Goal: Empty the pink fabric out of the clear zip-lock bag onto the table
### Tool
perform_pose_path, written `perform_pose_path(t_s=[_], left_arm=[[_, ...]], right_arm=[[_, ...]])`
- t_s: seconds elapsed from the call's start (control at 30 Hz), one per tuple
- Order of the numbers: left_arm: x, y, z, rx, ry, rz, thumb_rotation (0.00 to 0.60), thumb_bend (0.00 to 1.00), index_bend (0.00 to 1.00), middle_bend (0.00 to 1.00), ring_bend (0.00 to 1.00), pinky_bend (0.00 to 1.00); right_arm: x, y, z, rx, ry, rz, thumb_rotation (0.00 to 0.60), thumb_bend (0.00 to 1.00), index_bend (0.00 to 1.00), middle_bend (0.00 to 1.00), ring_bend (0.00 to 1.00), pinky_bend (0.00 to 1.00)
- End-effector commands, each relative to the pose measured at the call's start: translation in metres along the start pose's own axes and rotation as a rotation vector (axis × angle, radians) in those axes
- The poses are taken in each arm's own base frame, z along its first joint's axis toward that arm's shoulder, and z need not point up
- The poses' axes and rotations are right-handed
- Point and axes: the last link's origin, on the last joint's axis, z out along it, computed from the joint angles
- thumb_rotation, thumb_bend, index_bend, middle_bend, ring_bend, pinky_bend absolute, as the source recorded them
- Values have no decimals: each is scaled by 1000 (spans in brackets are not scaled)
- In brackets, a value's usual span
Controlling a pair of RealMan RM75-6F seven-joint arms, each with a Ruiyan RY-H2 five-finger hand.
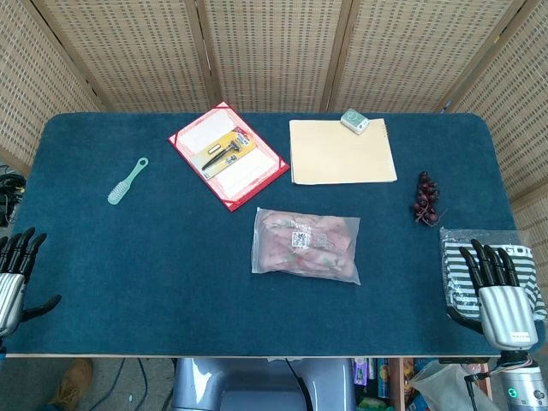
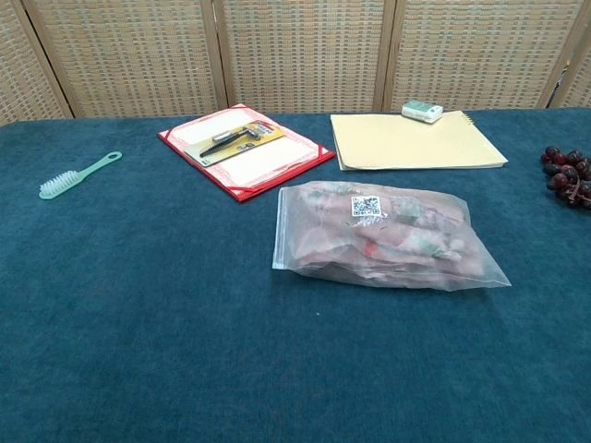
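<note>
A clear zip-lock bag [image 1: 306, 245] [image 2: 383, 235] lies flat near the middle of the blue table, stuffed with pink fabric [image 1: 317, 247] [image 2: 397, 242] and bearing a small white label. My left hand [image 1: 15, 278] hovers at the table's front left corner, fingers spread, holding nothing. At the front right corner my right hand [image 1: 498, 293] hovers with fingers apart over a striped cloth [image 1: 454, 272], far from the bag. Neither hand appears in the chest view.
A red folder [image 1: 227, 154] [image 2: 243, 149] carries a packaged tool. Behind the bag lies a tan spiral notepad with a small white box [image 1: 354, 121] [image 2: 422, 111] on it. A green brush [image 1: 127, 181] [image 2: 78, 175] sits left, dark grapes [image 1: 425, 198] [image 2: 566, 173] right.
</note>
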Motion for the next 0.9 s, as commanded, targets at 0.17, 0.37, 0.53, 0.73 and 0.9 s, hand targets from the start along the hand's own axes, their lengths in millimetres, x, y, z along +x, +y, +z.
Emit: perform_pose_path(t_s=[0.17,0.37,0.53,0.73,0.9], left_arm=[[1,1,-1,-9,8,-2,600,98,0,0,0,0],[0,1,1,-7,9,-5,600,98,0,0,0,0],[2,-2,3,7,26,-6,600,98,0,0,0,0],[1,-3,6,31,41,7,600,98,0,0,0,0],[-2,-4,9,42,37,17,600,98,0,0,0,0]], right_arm=[[0,1,-2,-32,-30,-28,600,0,0,0,0,0],[-2,-2,2,-25,-44,-16,600,0,0,0,0,0],[-8,-21,22,57,-122,68,600,0,0,0,0,0],[-12,-67,74,191,-227,132,600,0,0,0,0,0],[-27,-103,106,250,-287,78,600,0,0,0,0,0]])
